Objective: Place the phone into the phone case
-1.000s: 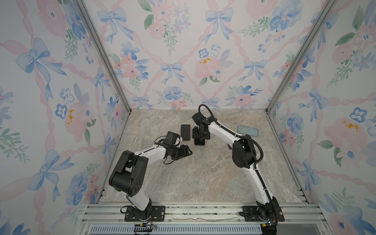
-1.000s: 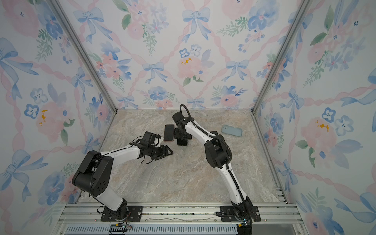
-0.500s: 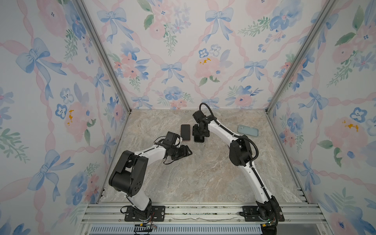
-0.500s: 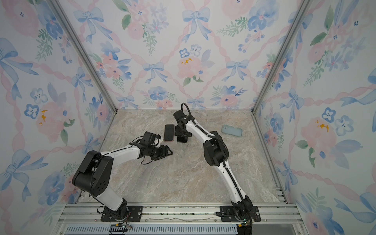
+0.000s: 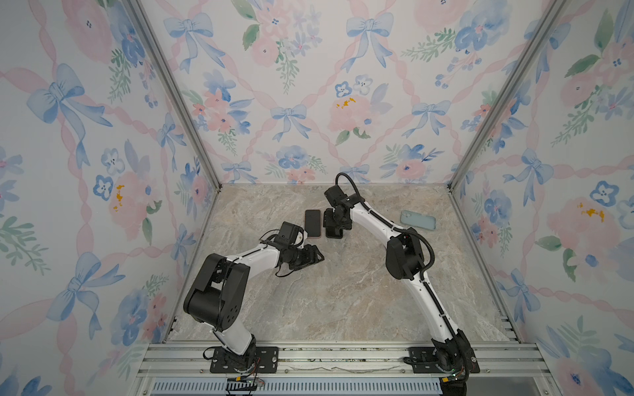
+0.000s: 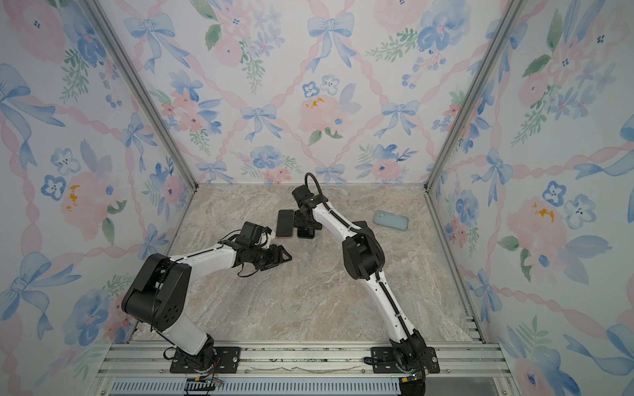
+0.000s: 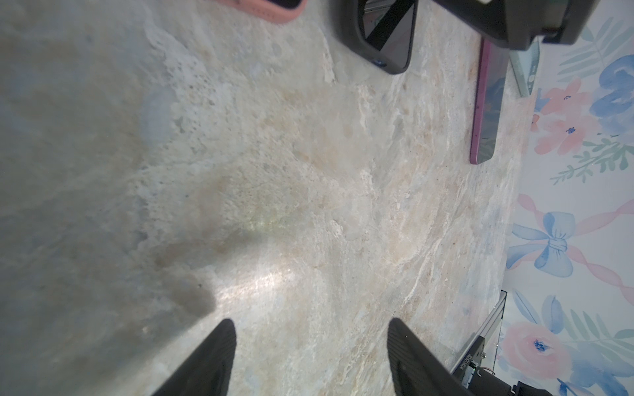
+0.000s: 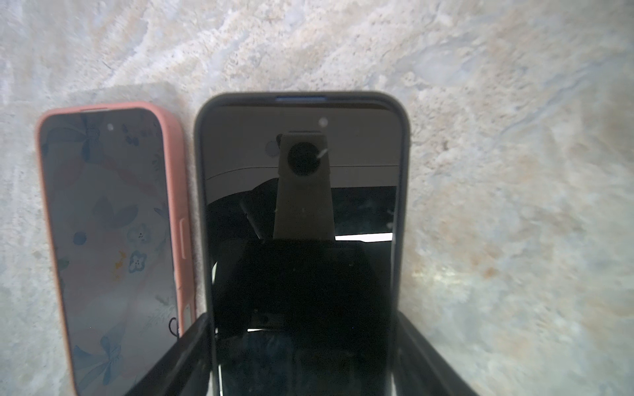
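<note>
**Right gripper clamped across a black-cased phone; left gripper open over bare marble**

The right gripper (image 8: 302, 319) has its jaws set at phone width. Its fingers (image 8: 187, 353) press one against each long edge of the black-cased phone (image 8: 302, 205), gripping the far part of it. The phone is screen up and flat on, or just over, the marble tabletop (image 5: 343, 301); the views do not show which. Its long axis runs near to far, and its earpiece end points far and the other end sticks out past the gripper in both top views.

It lies at mid-table toward the far wall, parallel to and just right of a pink-cased phone (image 5: 313, 223).

The right arm rises from its near-right base to a raised elbow. Its forearm then slopes far and left, and the wrist folds down over the phone.

The left gripper (image 7: 310, 325) has its jaws apart, low over bare marble just near of the pink-cased phone and pointing right. The left arm stretches low from its near-left base.

A pale teal phone case (image 5: 418, 219) lies well to the right by the right wall, with its long axis left to right. A purple phone (image 7: 483, 113) shows only in the left wrist view.
</note>
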Robot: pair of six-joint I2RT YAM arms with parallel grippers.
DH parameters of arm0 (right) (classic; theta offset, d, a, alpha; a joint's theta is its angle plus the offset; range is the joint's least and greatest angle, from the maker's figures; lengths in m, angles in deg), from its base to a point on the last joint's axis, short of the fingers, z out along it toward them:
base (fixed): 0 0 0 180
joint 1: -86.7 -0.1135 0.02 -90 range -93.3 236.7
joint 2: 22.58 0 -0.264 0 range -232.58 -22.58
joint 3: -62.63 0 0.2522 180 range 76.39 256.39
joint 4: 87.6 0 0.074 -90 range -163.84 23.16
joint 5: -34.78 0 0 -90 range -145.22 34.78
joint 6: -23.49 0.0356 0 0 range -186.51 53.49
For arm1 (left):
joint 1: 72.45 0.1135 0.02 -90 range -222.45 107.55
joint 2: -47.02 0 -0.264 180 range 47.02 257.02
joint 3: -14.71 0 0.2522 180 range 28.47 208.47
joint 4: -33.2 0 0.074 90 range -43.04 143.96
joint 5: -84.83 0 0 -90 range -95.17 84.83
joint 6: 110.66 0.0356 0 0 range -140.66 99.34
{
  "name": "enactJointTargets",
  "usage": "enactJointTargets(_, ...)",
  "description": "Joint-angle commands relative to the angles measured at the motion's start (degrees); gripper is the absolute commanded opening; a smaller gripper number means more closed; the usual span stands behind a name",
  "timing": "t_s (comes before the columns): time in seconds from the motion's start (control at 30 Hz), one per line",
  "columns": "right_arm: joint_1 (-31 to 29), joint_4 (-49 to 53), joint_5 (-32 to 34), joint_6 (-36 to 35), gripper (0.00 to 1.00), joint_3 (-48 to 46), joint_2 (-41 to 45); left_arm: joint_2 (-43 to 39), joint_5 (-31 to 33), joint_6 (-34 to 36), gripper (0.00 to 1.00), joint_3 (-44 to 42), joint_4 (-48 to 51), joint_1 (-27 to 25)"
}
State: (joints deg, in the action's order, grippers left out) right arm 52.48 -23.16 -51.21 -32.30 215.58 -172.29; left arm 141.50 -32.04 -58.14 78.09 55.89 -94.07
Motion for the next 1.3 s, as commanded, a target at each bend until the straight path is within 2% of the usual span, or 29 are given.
enactJointTargets(0.0, 0.16, -1.02, -1.2, -0.77, 0.73, 1.65, -1.39, 0.64, -0.64, 1.11, 0.72, -0.58, 0.77, 0.45)
enactJointTargets(0.27, 0.12, -0.17, -0.24, -2.66, 0.89, 0.74, 1.86, -0.23, -0.64, 0.93, 0.72, -1.15, 0.66, 0.45)
enactJointTargets(0.4, 0.12, 1.34, -0.32, -3.73, 0.88, 0.72, 4.4, -0.66, -0.55, 0.82, 0.72, -1.36, 0.69, 0.25)
enactJointTargets(0.5, 0.12, 2.32, -0.2, -7.59, 0.84, -1.41, 9.54, -0.97, -0.72, 0.53, 0.72, -1.48, 0.69, -0.7)
enactJointTargets(0.63, 1.08, -2.46, 3.1, -16.07, 0.8, -16.21, 22.4, -1.41, -1.08, 0.16, 0.72, -0.76, 0.67, -3.76)
enactJointTargets(0.77, 5.71, -9.36, 4.59, -21.25, 0.75, -35.24, 35.23, -1.93, -0.9, -0.37, 0.72, -0.08, 0.65, -6.92)
enactJointTargets(0.87, 10.9, -8.93, 6.1, -24.37, 0.74, -43.56, 40.09, -1.17, -1.45, -0.55, 0.73, 1.22, 0.54, -9.52)
enactJointTargets(1.03, 19.5, -9.71, 7.26, -29.01, 0.73, -51.66, 42.83, 0.81, -2.12, -1.2, 0.73, 3.08, 0.04, -12.49)
enactJointTargets(1.27, 28.95, -11.24, 6.62, -34.08, 0.73, -52.55, 38.63, 3.5, -3.09, -1.69, 0.73, 5.53, -0.03, -13.61)
